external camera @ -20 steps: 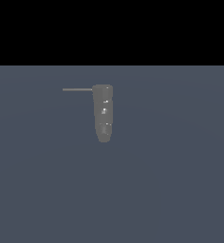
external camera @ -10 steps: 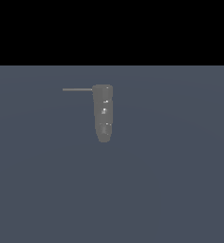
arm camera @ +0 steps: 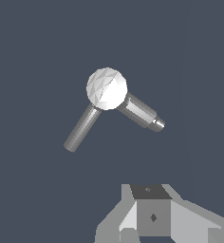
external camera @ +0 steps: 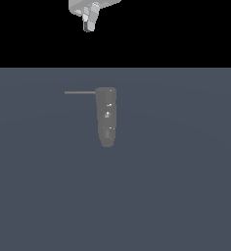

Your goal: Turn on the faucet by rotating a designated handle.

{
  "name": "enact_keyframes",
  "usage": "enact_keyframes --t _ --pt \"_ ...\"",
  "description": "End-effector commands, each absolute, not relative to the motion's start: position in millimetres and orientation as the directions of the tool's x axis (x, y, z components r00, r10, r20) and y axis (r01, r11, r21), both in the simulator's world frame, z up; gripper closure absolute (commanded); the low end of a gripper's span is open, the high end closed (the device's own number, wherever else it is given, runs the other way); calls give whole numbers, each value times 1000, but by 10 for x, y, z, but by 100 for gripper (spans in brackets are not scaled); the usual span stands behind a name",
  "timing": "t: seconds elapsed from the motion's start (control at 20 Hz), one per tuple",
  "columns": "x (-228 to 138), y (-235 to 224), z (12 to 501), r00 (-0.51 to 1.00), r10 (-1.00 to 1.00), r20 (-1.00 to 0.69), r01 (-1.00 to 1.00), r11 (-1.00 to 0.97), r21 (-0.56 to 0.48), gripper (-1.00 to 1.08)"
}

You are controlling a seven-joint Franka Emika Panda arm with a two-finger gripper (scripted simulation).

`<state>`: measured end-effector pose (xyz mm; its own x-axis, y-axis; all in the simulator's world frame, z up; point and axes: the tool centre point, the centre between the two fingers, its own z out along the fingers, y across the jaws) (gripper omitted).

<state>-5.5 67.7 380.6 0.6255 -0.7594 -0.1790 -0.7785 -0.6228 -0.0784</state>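
1. Your gripper hangs well above the faucet; whether its jaws are apart is unclear.
2. The handle projects toward the exterior view's left; descending off-line would probably strike the column instead.

Open floor all round the faucet; only obstacles are its column and the thin handle sticking out toward the exterior view's left. Gripper sits well above, nothing between it and the handle. Finger spacing hard to judge, partly cropped.
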Motion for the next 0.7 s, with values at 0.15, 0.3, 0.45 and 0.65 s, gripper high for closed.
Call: enact_keyframes --t 0.15,0.3,0.45,0.65 --pt "281 866 3452 506 -845 -174 -861 -507 -41 108" --pt "446 973 3249 438 -884 -161 -897 -441 -21 108" --pt "600 1084 3040 371 -918 -142 -928 -374 -5 108" --pt "787 1237 2754 281 -953 -109 -959 -284 10 108"
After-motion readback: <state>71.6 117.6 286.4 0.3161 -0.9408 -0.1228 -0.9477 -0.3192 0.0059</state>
